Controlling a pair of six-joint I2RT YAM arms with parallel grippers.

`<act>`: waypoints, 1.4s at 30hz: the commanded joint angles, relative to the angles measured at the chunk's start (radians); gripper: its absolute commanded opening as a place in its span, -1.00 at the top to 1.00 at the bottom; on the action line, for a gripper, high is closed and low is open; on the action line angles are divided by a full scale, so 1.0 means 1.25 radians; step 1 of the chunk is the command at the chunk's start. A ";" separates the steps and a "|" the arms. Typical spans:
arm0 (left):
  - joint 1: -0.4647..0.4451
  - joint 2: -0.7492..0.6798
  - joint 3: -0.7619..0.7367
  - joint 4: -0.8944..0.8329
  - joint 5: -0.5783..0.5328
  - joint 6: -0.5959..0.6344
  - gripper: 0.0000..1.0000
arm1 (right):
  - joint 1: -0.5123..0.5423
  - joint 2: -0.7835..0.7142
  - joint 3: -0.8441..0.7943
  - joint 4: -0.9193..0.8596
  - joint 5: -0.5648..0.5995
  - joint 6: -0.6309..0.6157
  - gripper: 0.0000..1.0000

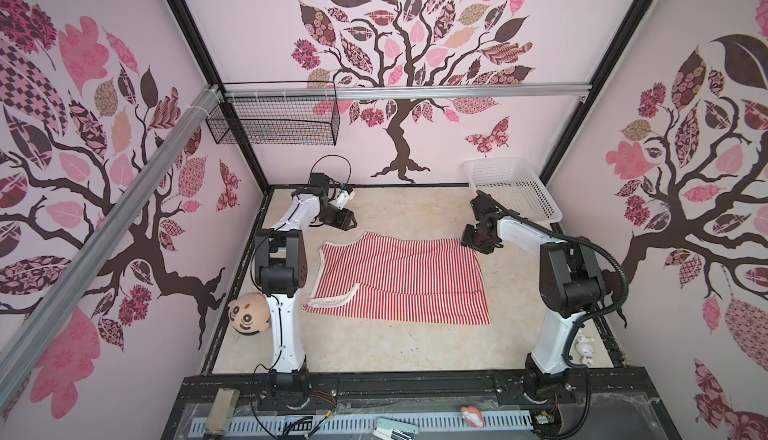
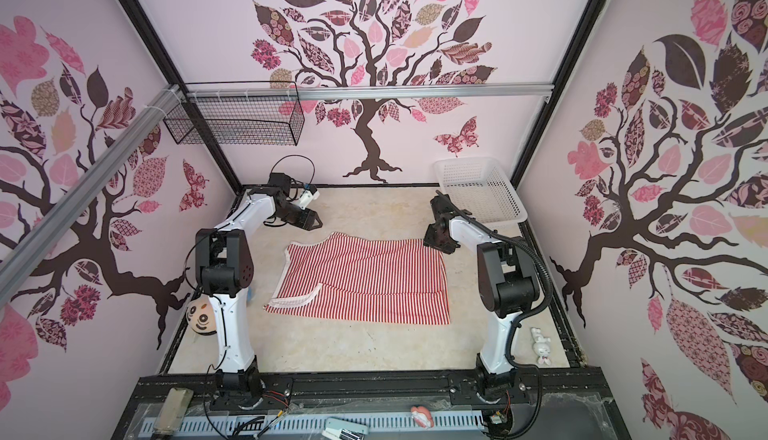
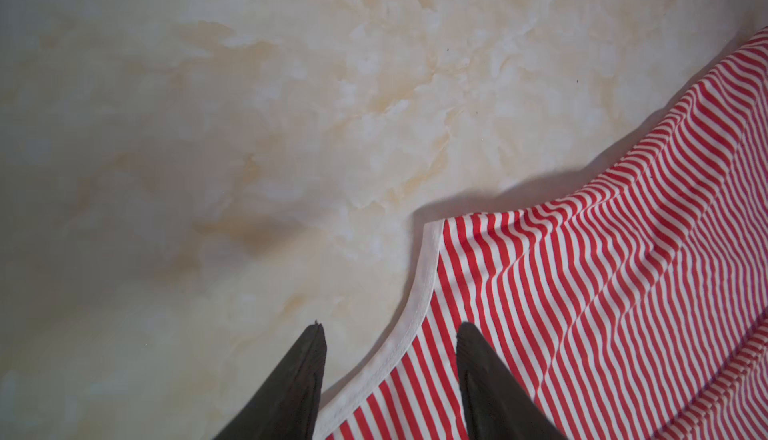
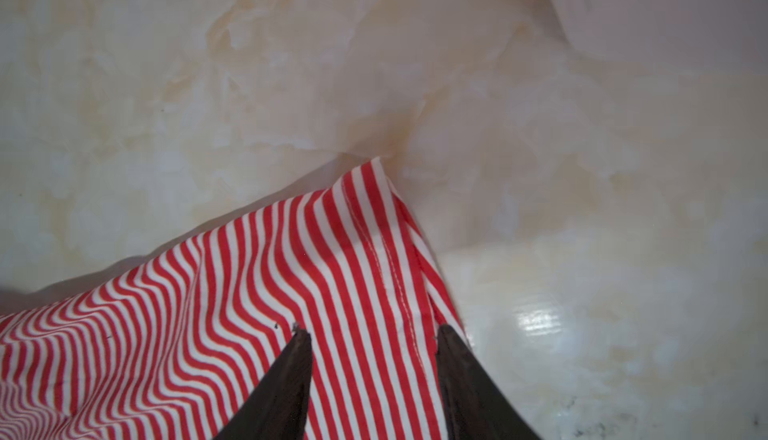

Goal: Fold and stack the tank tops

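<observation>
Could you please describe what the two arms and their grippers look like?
Both arms have white link shells with black joint housings. The right arm carries a black corrugated cable conduit; the left arm has thin black cables. Each gripper has dark, tapered, pointed fingers.

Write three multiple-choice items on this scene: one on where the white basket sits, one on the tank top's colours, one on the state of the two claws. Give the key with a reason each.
1. Where is the white basket?
A. At the far right corner of the table
B. On the tank top
C. Beside the plush doll head

2. What colours is the tank top?
A. Blue and white stripes
B. Red and white stripes with white trim
C. Plain red

3. How do the left claw and right claw stand?
A. Both shut on the cloth
B. Only the left open
C. Both open, holding nothing

Key: A, both top views show it in the far right corner; B, thin red and white stripes with white edging; C, each wrist view shows parted fingers above cloth lying flat.
</observation>
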 commanded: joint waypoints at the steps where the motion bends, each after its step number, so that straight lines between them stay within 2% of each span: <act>1: -0.016 0.040 0.054 -0.020 0.050 -0.034 -0.10 | 0.000 0.031 0.048 -0.016 0.007 -0.013 -0.03; 16: -0.016 0.185 0.225 -0.039 0.125 -0.124 -0.10 | -0.012 0.165 0.186 -0.026 0.065 -0.007 0.05; 26: -0.016 0.207 0.226 -0.058 0.141 -0.126 -0.06 | -0.024 0.211 0.240 -0.057 0.136 -0.013 0.16; 31: -0.016 0.199 0.208 -0.047 0.146 -0.131 -0.06 | -0.042 0.212 0.228 -0.032 0.060 -0.013 0.17; 33: -0.017 0.206 0.217 -0.056 0.141 -0.132 -0.04 | -0.042 0.204 0.217 -0.018 0.030 -0.013 0.23; 36: -0.017 0.221 0.242 -0.074 0.131 -0.134 -0.03 | -0.042 0.190 0.207 -0.013 0.009 -0.012 0.30; 42: -0.018 0.228 0.250 -0.080 0.125 -0.140 -0.03 | -0.041 0.182 0.207 -0.020 -0.010 -0.014 0.31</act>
